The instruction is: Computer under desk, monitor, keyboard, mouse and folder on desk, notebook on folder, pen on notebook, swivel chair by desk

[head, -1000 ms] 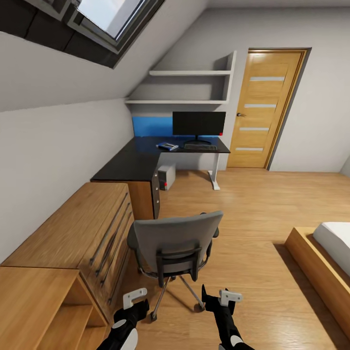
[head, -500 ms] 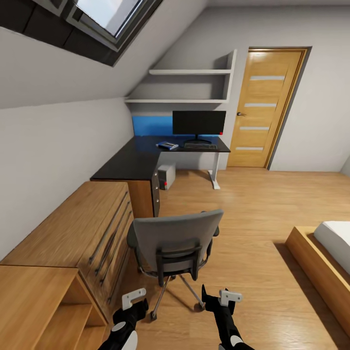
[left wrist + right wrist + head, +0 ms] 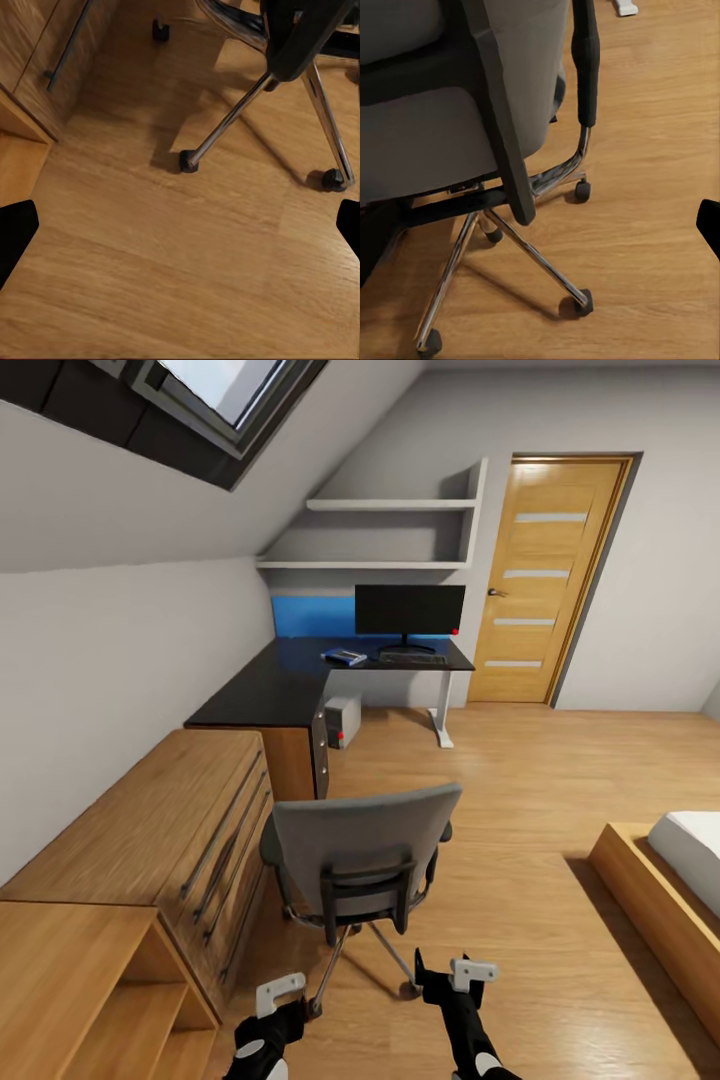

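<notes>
In the head view the whole picture has slid a little since a second ago — the chair point(image 3: 355, 860) sits slightly larger at lower centre and the bench point(image 3: 290, 685) with monitor point(image 3: 409, 611), keyboard point(image 3: 411, 658), folder point(image 3: 345, 657) and computer point(image 3: 343, 721) below stays at upper centre — so I judge the robot is rolling up behind the chair to push it in. The left wrist view shows chrome legs and castors over floor point(image 3: 150, 262), its pincer wide and empty; the right wrist view shows the chair's back and armrest close, and I cannot tell that pincer's state.
</notes>
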### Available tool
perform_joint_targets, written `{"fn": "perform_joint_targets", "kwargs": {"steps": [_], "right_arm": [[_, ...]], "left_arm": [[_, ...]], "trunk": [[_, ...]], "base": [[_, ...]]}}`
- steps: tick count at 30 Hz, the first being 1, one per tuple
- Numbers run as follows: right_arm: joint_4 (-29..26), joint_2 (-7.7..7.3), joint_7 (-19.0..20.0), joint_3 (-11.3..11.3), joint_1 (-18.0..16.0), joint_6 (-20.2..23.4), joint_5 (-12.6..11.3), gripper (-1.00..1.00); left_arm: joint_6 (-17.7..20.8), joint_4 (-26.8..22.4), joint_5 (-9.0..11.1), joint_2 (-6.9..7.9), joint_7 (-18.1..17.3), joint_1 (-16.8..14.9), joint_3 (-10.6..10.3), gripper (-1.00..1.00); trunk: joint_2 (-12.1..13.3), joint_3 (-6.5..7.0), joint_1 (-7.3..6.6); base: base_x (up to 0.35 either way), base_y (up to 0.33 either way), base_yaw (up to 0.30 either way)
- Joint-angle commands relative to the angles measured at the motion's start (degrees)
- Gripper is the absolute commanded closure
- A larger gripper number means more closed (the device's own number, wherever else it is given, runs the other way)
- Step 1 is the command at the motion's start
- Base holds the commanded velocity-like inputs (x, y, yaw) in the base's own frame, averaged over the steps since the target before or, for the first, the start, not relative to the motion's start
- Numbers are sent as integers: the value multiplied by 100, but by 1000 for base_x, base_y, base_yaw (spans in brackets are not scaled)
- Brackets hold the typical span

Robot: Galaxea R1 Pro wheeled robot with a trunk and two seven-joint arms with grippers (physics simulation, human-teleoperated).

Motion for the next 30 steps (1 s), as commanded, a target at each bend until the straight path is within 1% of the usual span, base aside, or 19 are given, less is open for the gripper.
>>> {"fn": "perform_joint_targets", "kwargs": {"steps": [1, 3, 5, 7, 9, 11, 12, 13, 15, 19, 20, 22, 24, 25, 30], "right_arm": [[-9, -1, -49, 45, -5, -8, 26, -100], [-58, 3, -46, 41, -15, 13, 132, -100], [-175, 3, -48, 39, -32, 41, 181, -100], [-335, -15, -50, 36, -57, 134, 208, -100], [-499, -30, -57, 34, -93, 294, 223, -100], [-627, -38, -56, 33, -119, 465, 233, -100], [-757, -43, -49, 32, -141, 592, 240, -100], [-810, -48, -46, 27, -149, 627, 242, -100], [-846, -52, -34, 23, -156, 660, 243, -100], [-825, -49, -21, 34, -161, 683, 346, -100], [-793, -50, -18, 35, -162, 688, 461, -100], [-755, -51, -16, 34, -163, 695, 637, -100], [-731, -53, -15, 33, -163, 697, 758, -100], [-723, -56, -15, 32, -163, 698, 799, -100], [-717, -63, -14, 37, -164, 694, 836, -100]], "left_arm": [[21, 12, 29, -18, 49, -4, -38, -100], [34, 18, 21, -80, 45, -5, -51, -100], [62, -121, 11, -102, 51, -10, -53, -100], [120, -355, 3, -113, 56, -12, -53, -100], [268, -629, -2, -117, 60, -18, -52, -100], [526, -904, -3, -118, 71, -25, -51, -100], [875, -1219, -7, -121, 123, -29, -49, -100], [979, -1312, -7, -122, 153, -30, -47, -100], [1064, -1367, 3, -119, 176, -32, -43, -100], [791, -1122, 1, -109, 191, -32, -37, -100], [509, -1044, -1, -101, 196, -32, -34, -100], [168, -976, -3, -93, 198, -32, -38, -100], [-42, -934, -9, -91, 200, -32, -49, -100], [-110, -920, -11, -90, 200, -32, -68, -100], [-166, -902, 4, -89, 272, -32, -85, -100]], "trunk": [[-45, -24, 23], [-126, -60, 67], [-206, -96, 111], [-286, -132, 154], [-366, -168, 198], [-446, -204, 242], [-487, -222, 264], [-527, -240, 286], [-607, -276, 330], [-767, -347, 418], [-807, -365, 440], [-888, -401, 484], [-928, -419, 506], [-968, -437, 528], [-1168, -527, 638]], "base": [[0, 0, 0], [0, 0, 0], [0, 0, 0], [0, 0, 0], [0, 0, 0], [0, 0, 0], [0, 0, 0], [0, 0, 0], [0, 0, 0], [0, 0, 0], [0, 0, 0], [0, 0, 0], [0, 0, 0], [0, 0, 0], [0, 0, 0]]}}
